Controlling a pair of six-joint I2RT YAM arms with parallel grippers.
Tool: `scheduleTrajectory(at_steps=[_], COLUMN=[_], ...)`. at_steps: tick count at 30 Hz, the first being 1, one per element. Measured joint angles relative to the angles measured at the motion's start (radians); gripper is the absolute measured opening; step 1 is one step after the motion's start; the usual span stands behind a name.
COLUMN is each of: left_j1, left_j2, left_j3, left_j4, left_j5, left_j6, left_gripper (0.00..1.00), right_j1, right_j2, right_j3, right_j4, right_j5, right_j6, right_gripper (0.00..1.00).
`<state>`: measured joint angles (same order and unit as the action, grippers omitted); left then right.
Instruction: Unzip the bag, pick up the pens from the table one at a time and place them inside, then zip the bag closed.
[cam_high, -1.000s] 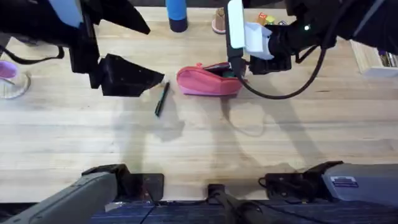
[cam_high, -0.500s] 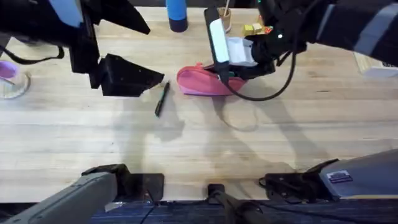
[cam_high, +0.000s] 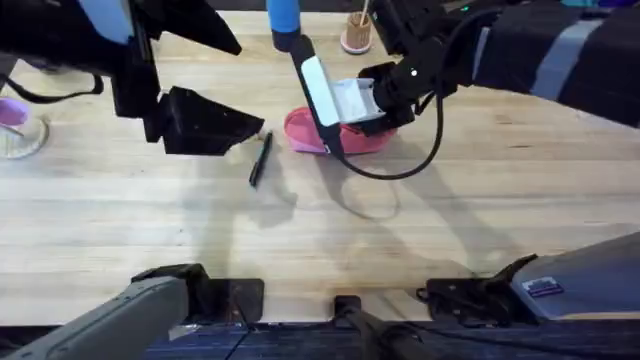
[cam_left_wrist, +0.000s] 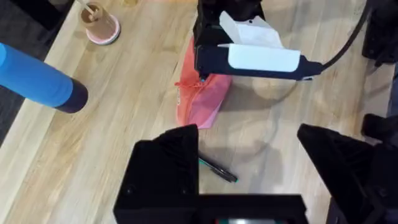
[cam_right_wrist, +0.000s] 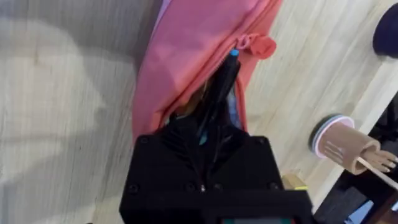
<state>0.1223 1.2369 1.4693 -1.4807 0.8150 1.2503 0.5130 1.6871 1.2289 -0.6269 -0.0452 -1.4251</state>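
Bag: one pink bag (cam_high: 355, 137) lies on the counter (cam_high: 400, 240) near its far edge, at about 12 o'clock from the centre; its zipper gapes open.
Pull: one reddish pull (cam_right_wrist: 263, 46) sits at the bag's end.
Pens: two. One pen (cam_high: 260, 159) lies loose on the counter at 9 o'clock of the bag, just beside it. The other pen (cam_right_wrist: 219, 84) is pinched by the right hand, its tip inside the bag's opening.
Right hand (cam_right_wrist: 208, 134): closed on that pen, directly over the bag.
Left hand (cam_left_wrist: 249, 162): fingers spread apart, gripping nothing, above the loose pen.
Blue cylinder (cam_left_wrist: 37, 79): one, at the far edge.
Small cups (cam_left_wrist: 99, 23): two, one at the far edge with a stick in it, one at the left edge.
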Motion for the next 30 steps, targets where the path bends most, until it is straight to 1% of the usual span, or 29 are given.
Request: scheduleTrajectory(at_steps=[5, 11, 15, 20, 24, 30], left_j1=[0.0, 0.0, 0.0, 0.0, 0.0, 0.0], left_j2=[0.0, 0.0, 0.0, 0.0, 0.0, 0.0], left_j3=[0.0, 0.0, 0.0, 0.0, 0.0, 0.0], left_j4=[0.0, 0.0, 0.0, -0.001, -0.001, -0.001], left_j5=[0.0, 0.0, 0.0, 0.0, 0.0, 0.0], left_j6=[0.0, 0.0, 0.0, 0.0, 0.0, 0.0], left_gripper=[0.993, 0.993, 0.993, 0.993, 0.992, 0.994], right_j1=[0.004, 0.02, 0.02, 0.02, 0.023, 0.048], right_j2=[0.001, 0.001, 0.001, 0.001, 0.001, 0.001], right_j3=[0.0, 0.0, 0.0, 0.0, 0.0, 0.0], right_j4=[0.002, 0.0, -0.003, -0.01, -0.049, -0.053], right_j5=[0.026, 0.152, 0.205, 0.232, 0.244, 0.227], right_j6=[-0.008, -0.016, -0.018, -0.02, -0.02, -0.019], right_gripper=[0.031, 0.031, 0.031, 0.031, 0.031, 0.031])
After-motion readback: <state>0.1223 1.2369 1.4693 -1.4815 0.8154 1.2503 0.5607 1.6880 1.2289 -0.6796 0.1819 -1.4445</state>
